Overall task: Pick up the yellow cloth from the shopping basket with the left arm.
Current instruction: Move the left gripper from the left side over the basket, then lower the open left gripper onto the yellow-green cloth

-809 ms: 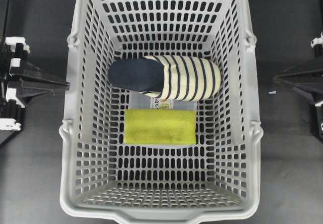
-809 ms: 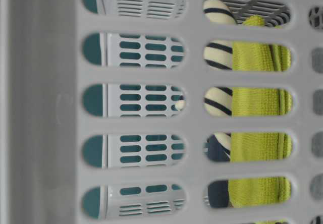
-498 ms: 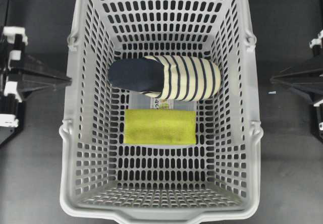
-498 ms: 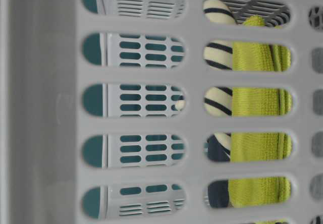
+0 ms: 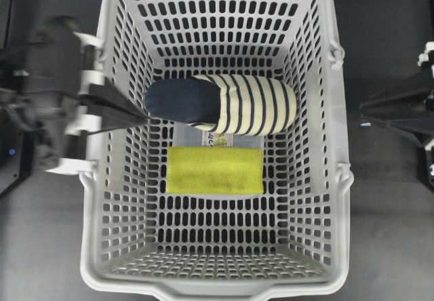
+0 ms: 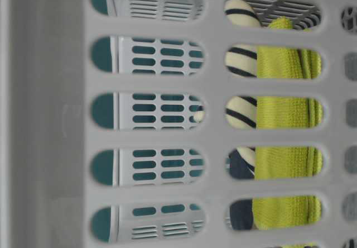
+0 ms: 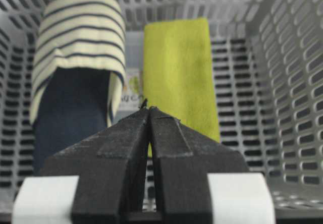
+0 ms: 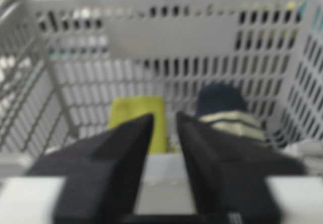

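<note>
My left claw [image 5: 139,116] has swung over the shopping basket [image 5: 95,179] rim, clenched, pointing toward the striped slipper [image 5: 224,104] beside the yellow cloth [image 5: 215,170].

- The shopping basket [image 5: 108,179]: light-grey plastic, smooth with a slight sheen.
- The yellow cloth [image 5: 214,170]: matt, nubbly towel-like fabric.
- Striped slipper [image 5: 230,104]: soft knit cloth, matt.
- Left claw [image 7: 148,114]: matt black, faintly grainy fingers.
- Tabletop [image 5: 47,240]: dark, matt.

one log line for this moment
left end effector: shut, over basket rim | yellow cloth: flat on floor, untouched | right end effector: outside, slightly open
</note>
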